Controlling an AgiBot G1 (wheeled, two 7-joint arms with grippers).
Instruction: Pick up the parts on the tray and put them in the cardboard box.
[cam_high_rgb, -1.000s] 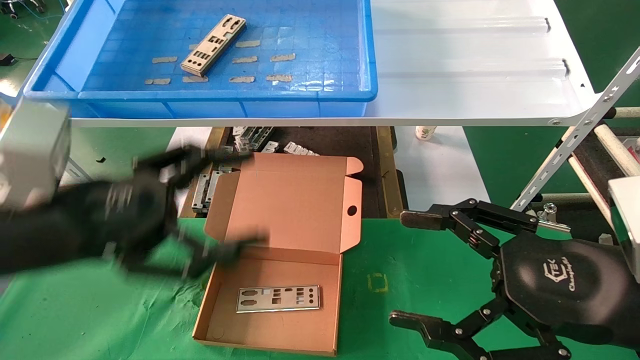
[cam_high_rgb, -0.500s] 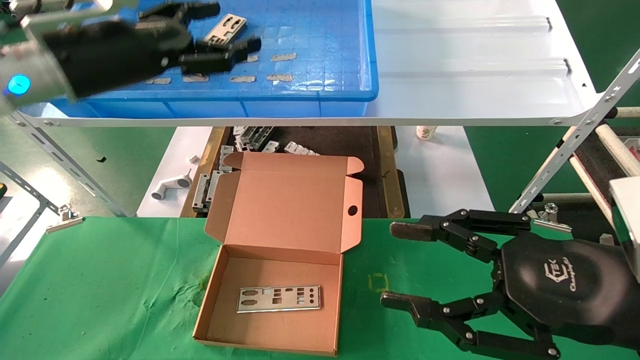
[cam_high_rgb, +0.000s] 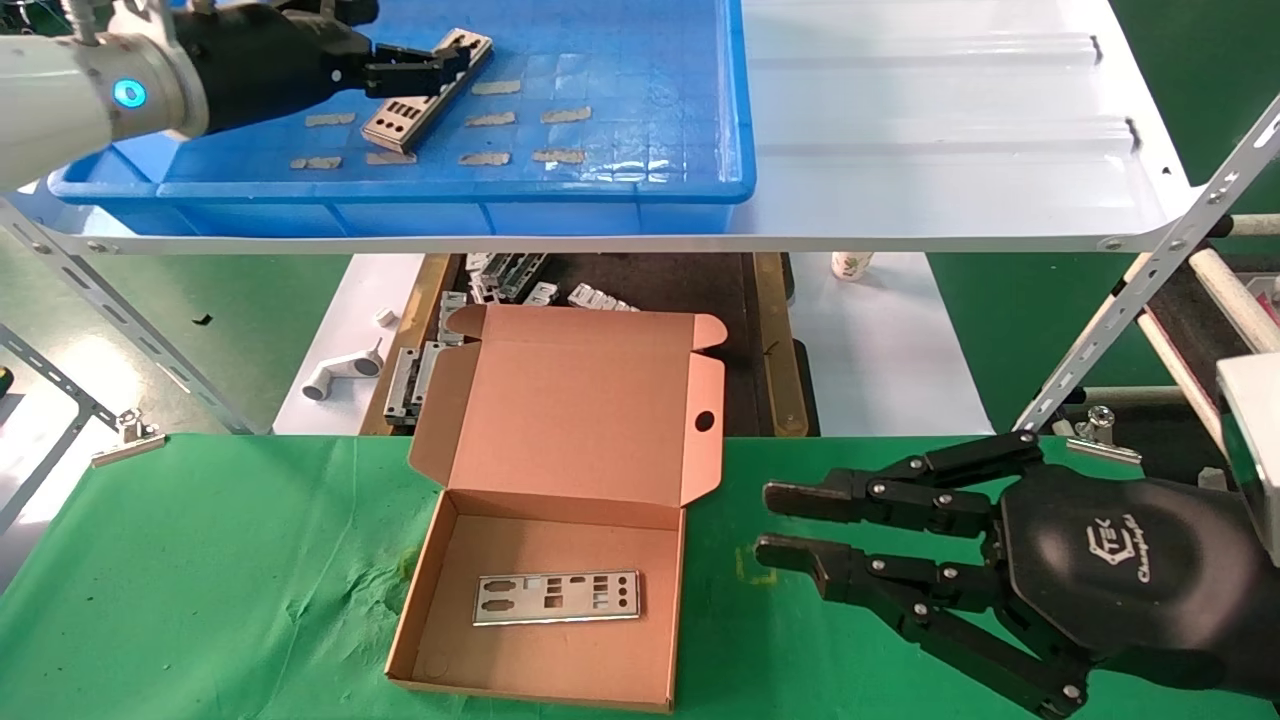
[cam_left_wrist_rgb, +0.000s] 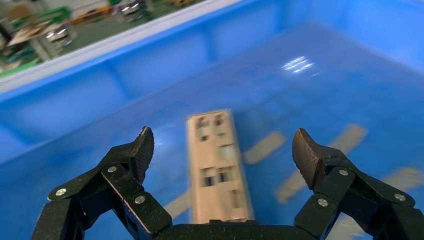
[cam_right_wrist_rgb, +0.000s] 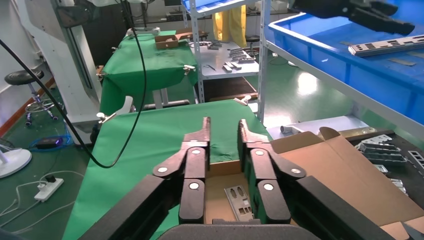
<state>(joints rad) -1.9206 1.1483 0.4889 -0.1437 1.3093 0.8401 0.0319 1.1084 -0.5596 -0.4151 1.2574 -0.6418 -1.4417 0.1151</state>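
One beige punched plate (cam_high_rgb: 405, 112) lies slantwise on the floor of the blue tray (cam_high_rgb: 450, 190) on the shelf at the back left. My left gripper (cam_high_rgb: 405, 38) is open low over it. In the left wrist view the fingers stand either side of the plate (cam_left_wrist_rgb: 217, 170) without touching it. A second plate (cam_high_rgb: 556, 597) lies flat in the open cardboard box (cam_high_rgb: 580, 400) on the green cloth. My right gripper (cam_high_rgb: 785, 525) hovers to the right of the box, empty, its fingers drawn in to a narrow gap. The right wrist view (cam_right_wrist_rgb: 223, 124) shows the box plate (cam_right_wrist_rgb: 239, 200) beyond the fingers.
The white ribbed shelf (cam_high_rgb: 950, 150) carries the tray and overhangs the lower level, where grey brackets (cam_high_rgb: 500, 275) and a white fitting (cam_high_rgb: 340, 378) lie behind the box. A slanted shelf brace (cam_high_rgb: 1150, 270) stands at the right. Green cloth (cam_high_rgb: 200, 580) covers the table.
My left arm has swung from beside the box up into the tray and now straddles the plate there. My right gripper's fingers have closed from wide apart to a narrow gap.
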